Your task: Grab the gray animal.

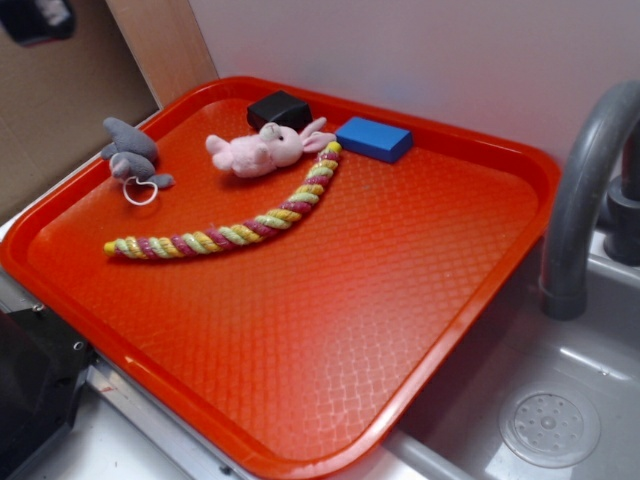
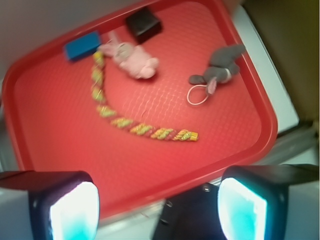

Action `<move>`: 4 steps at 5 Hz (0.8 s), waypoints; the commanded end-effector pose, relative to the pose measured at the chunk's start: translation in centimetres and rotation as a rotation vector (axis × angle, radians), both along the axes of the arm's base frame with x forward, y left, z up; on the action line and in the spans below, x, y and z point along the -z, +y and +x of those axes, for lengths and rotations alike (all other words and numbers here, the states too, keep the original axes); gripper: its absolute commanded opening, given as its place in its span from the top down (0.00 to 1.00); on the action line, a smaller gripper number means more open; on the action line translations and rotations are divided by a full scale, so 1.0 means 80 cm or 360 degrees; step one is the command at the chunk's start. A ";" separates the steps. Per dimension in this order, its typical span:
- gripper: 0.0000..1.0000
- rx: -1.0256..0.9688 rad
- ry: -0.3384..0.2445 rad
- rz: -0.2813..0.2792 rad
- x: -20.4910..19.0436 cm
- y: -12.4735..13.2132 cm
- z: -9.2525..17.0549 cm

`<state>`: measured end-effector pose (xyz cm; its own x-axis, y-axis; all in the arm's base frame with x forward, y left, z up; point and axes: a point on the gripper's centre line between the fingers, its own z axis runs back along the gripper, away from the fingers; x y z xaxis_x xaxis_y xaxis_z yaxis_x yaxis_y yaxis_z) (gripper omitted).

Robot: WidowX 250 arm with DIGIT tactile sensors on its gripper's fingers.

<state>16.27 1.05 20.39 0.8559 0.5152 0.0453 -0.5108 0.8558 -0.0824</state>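
Observation:
The gray animal (image 1: pixel 130 152) is a small gray plush with fin-like limbs, lying at the far left corner of the red tray (image 1: pixel 250 455) with its white cord loop (image 1: pixel 140 192) beside it. In the wrist view the gray animal (image 2: pixel 222 67) sits at the upper right of the tray (image 2: pixel 225 140), loop (image 2: pixel 197 95) toward the middle. My gripper (image 2: pixel 159 210) hovers high above the tray's near edge, far from the plush. It is open, and its two fingers (image 2: pixel 75 212) stand wide apart with nothing between them. The gripper is partly in the exterior view, at the top left corner.
A pink plush bunny (image 1: pixel 262 150) lies right of the gray animal. A striped rope (image 1: pixel 240 230) curves across the tray below it. A black block (image 1: pixel 278 108) and a blue block (image 1: pixel 373 138) sit at the back edge. A gray faucet (image 1: pixel 585 180) and sink (image 1: pixel 540 420) are at the right.

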 end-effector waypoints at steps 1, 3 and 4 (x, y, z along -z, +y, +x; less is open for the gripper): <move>0.00 -0.0619 0.0039 0.0022 0.078 0.087 0.046; 0.00 -0.0724 0.0080 0.0140 0.134 0.130 0.061; 0.00 -0.0726 0.0123 0.0218 0.155 0.139 0.061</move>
<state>21.74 11.17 7.17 0.5551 0.8297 0.0582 -0.8311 0.5505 0.0790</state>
